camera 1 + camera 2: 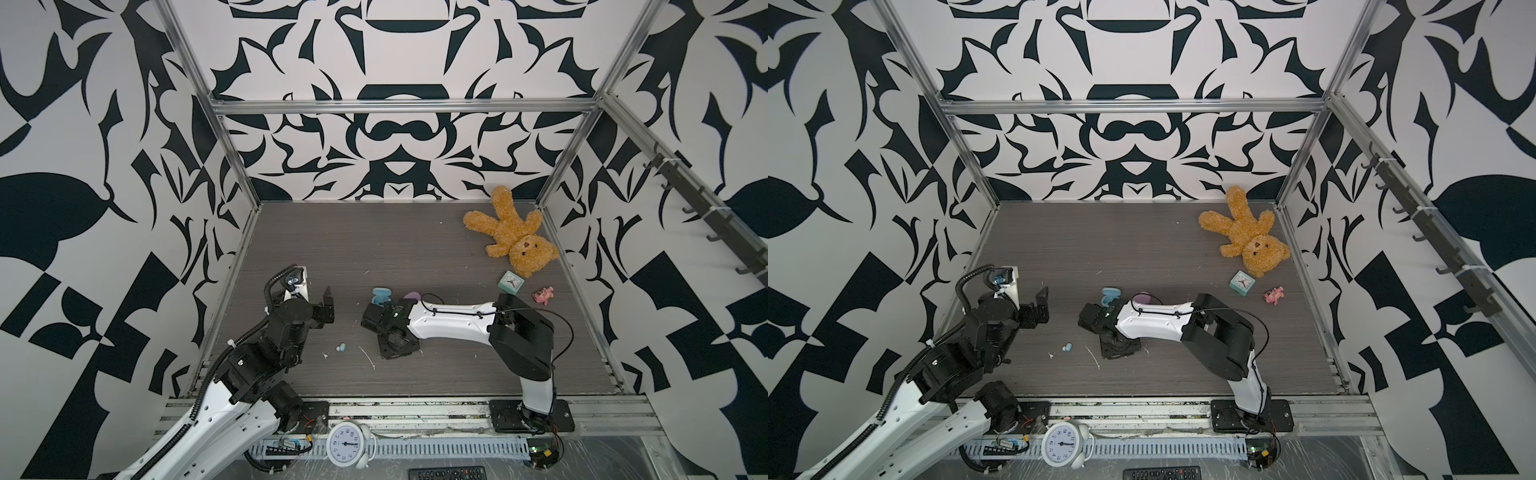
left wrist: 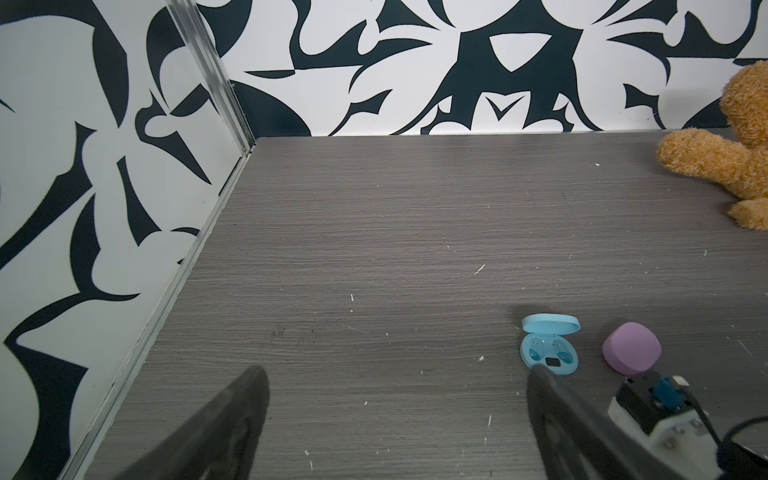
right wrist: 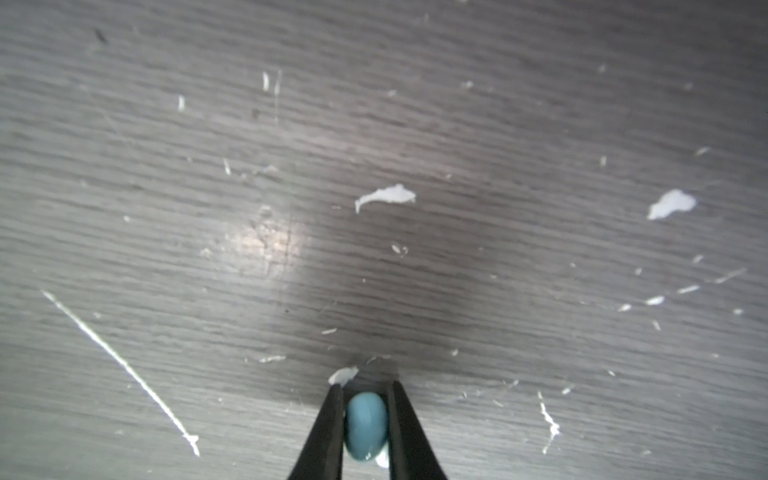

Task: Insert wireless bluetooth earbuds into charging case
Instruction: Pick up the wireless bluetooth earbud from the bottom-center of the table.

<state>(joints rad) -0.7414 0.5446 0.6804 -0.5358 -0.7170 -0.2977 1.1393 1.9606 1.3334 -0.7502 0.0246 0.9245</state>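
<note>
While R end effector point(image 3: 365, 386) pinches smooth oval blue earbud point(image 3: 365, 424), L end effector point(image 2: 395, 370) spread wide, grey woodgrain tbl point(image 2: 374, 232)

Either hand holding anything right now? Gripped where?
Right hand pinches a pale blue bean-shaped plastic earbud across its long sides. Left hand is open, empty.

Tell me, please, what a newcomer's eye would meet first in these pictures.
The bold black-and-white walls surround everything, and a brown teddy bear lies in the far right corner of the table. Close up, the fingers of the right gripper pinch a pale blue earbud.
</note>
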